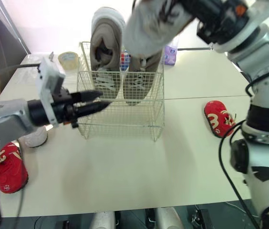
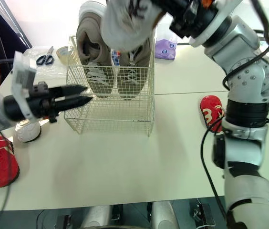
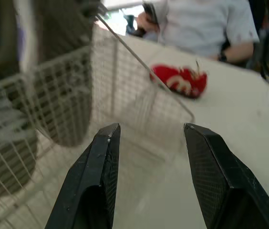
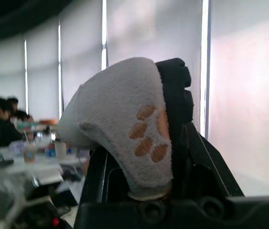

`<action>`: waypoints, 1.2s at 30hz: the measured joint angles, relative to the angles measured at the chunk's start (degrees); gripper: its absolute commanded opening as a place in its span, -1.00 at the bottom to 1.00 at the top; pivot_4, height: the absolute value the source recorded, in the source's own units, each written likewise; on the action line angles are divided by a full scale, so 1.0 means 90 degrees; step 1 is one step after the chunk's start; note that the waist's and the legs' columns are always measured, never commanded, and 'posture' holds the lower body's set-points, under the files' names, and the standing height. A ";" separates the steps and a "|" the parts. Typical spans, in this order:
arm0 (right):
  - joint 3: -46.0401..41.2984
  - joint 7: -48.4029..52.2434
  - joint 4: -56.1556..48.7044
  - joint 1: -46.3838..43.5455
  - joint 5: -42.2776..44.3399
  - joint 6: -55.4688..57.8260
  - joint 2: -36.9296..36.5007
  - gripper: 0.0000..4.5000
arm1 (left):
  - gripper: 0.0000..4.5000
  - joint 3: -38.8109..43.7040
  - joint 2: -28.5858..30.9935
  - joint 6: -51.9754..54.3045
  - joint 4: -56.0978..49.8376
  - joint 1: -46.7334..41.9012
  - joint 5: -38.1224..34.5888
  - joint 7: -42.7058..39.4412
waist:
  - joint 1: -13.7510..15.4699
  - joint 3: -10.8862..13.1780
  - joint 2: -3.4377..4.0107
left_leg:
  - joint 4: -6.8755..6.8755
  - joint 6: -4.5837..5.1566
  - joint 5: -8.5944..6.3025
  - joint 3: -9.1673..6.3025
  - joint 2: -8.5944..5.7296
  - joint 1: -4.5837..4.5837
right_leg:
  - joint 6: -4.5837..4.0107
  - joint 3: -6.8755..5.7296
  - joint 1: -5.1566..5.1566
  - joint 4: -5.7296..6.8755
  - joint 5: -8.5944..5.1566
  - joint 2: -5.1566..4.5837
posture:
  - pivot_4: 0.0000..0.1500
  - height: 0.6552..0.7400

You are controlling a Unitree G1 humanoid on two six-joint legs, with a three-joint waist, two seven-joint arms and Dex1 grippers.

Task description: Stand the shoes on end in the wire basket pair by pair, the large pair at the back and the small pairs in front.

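White table (image 1: 125,167) carries a wire basket (image 1: 120,119) near its back edge. Two large beige sneakers (image 1: 107,52) stand on end, side by side, at the rear of the basket. The right gripper (image 4: 141,124) is clamped on a small white fleece shoe (image 1: 149,26), held above the basket. The left gripper (image 1: 102,99) is spread apart and empty at the basket's left wall; contact cannot be determined. One red shoe (image 1: 219,118) lies near the table's right edge, another red shoe (image 1: 9,167) at the front-left corner.

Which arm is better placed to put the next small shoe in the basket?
Right. The right gripper holds a white shoe above the wire basket; the left gripper is open and empty beside it.
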 measured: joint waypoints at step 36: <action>0.0306 0.2152 0.0605 0.1039 -0.2449 -0.0752 -0.0336 1.00 | 0.19 0.1275 0.0282 0.0101 -0.0056 0.1538 -0.0411 0.0252 | 0.0017 0.0004 0.0002 | -0.0024 -0.0055 0.0032 0.0000 0.0002 0.0001 | 0.0022 0.0001 -0.0013 0.0010 0.0013 -0.0014 | 1.00 1.00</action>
